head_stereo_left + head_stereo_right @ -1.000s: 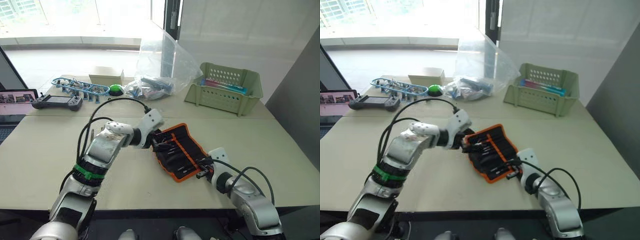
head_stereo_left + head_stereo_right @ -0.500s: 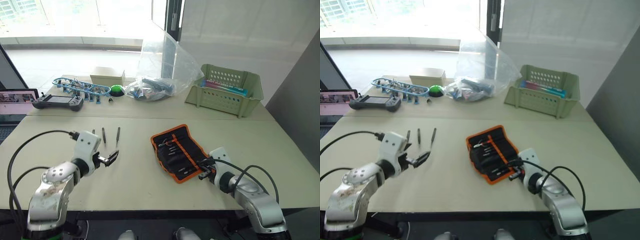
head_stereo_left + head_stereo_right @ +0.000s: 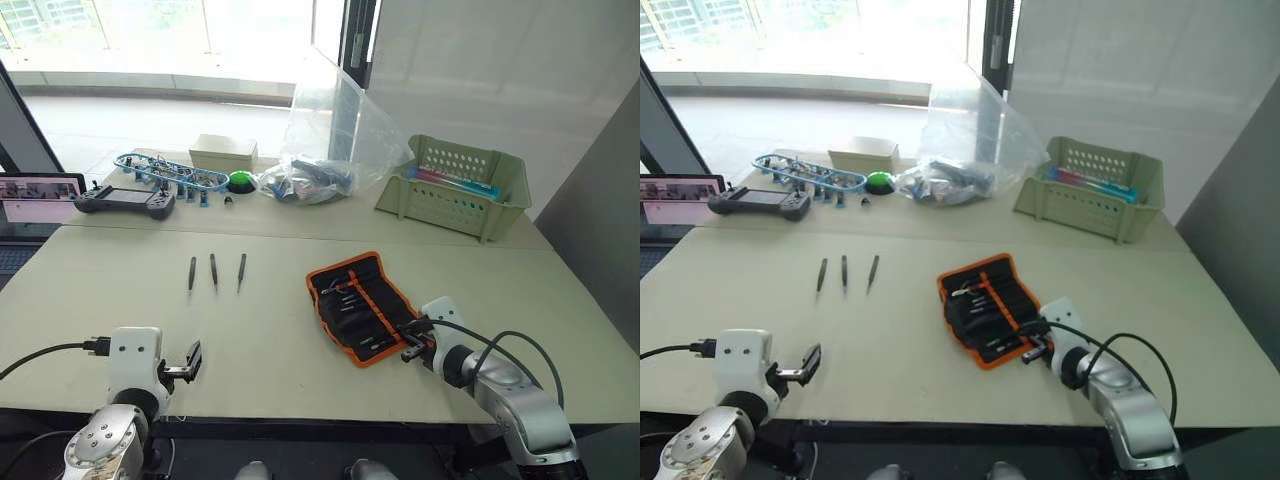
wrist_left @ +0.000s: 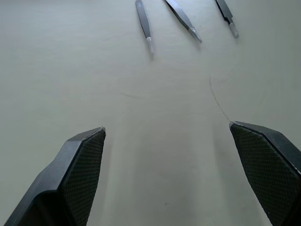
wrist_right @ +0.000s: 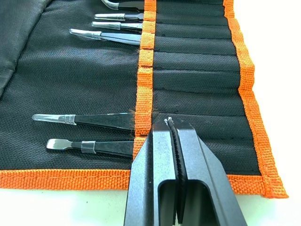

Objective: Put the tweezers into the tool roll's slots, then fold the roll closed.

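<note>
Your left pincer (image 4: 167, 136) hovers spread apart near three loose tweezers (image 3: 214, 271); your right pincer (image 5: 171, 125) rests pressed together on the open tool roll (image 3: 360, 305).

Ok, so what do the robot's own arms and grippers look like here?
Both arms are silver-grey metal with black joints and black cables looping off them. Each wrist ends in a white block. The left gripper and right gripper each have two black fingers. In the left wrist view the fingers are wedge-shaped with textured pads; the right's fingers are tapered wedges too, with ridged pads pressed together.
</note>
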